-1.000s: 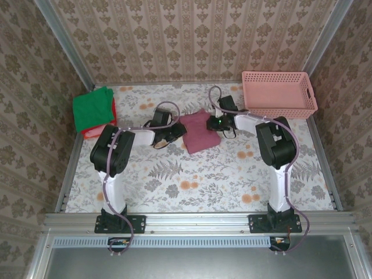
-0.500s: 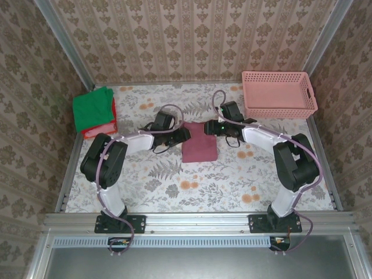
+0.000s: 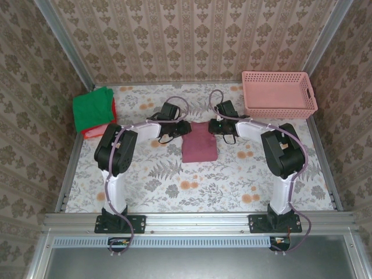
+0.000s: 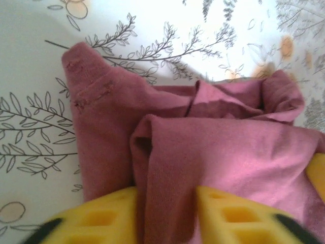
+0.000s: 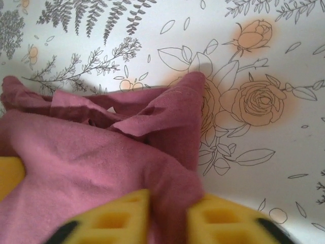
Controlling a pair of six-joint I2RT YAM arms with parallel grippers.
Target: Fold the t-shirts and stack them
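Left pincer (image 4: 165,206) and right pincer (image 5: 170,206) are each pinching a far corner of the soft, limp maroon t-shirt (image 3: 199,145), probably needing every layer gripped together.

A maroon soft-cloth t-shirt (image 3: 199,144) lies folded into a rough rectangle at the middle of the counter (image 3: 174,186), its far edge bunched. A bright green folded t-shirt (image 3: 93,108) sits stacked on a red folded t-shirt (image 3: 88,133) at the far left.
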